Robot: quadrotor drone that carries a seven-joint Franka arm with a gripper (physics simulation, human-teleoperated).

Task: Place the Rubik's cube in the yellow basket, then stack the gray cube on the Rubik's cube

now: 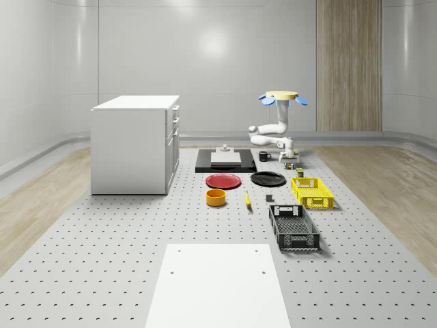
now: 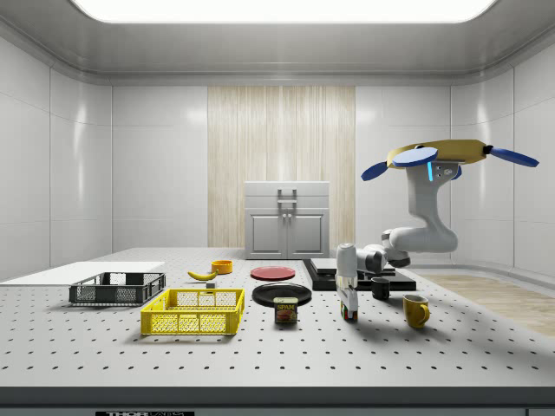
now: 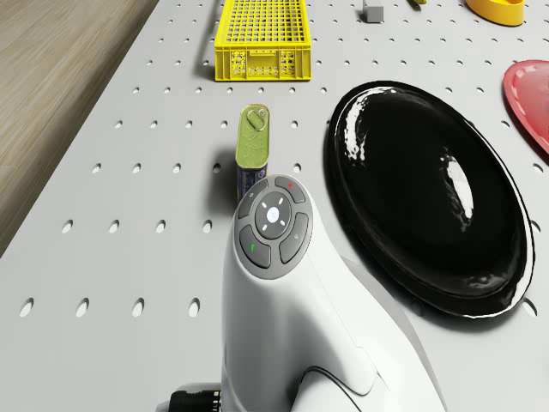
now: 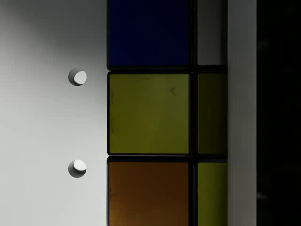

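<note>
Rubik's cube (image 4: 149, 117) sits on the tabletop (image 1: 102, 260) directly under the jaws, near the tin can (image 3: 252, 142) and black plate (image 3: 420, 197), apart from the yellow basket (image 1: 311, 192). Jaws (image 2: 349, 310) are lowered at the cube; their opening cannot be determined. Drone (image 2: 438, 158) hovers above the tabletop's far end.

1. The drone (image 2: 438, 158) hovers in the air, well above and behind the pincer (image 2: 349, 312).
2. The white arm (image 2: 422, 234) drops from the drone's underside, bends low, then reaches forward.
3. The wrist (image 2: 347, 264) points straight down, holding the pincer low, just over the bench (image 2: 260, 347).
</note>
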